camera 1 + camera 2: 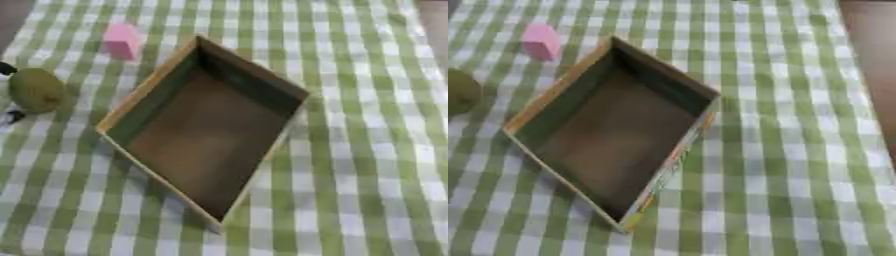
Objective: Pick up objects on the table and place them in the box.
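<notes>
Open box (157,92) on checked cloth (367,165), pink block (122,41), green fruit (36,90)

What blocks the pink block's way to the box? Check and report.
Nothing visible. The pink block sits on the cloth just beyond the box's far left wall, apart from it, bare cloth between. The box looks empty.

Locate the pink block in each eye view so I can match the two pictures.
Left eye view: the pink block sits upper left on the checked cloth, just beyond the box's far left wall.
Right eye view: the same block lies nearer the left edge, again upper left.
Shared landmark: the open box, empty, in the middle of both views.
</notes>
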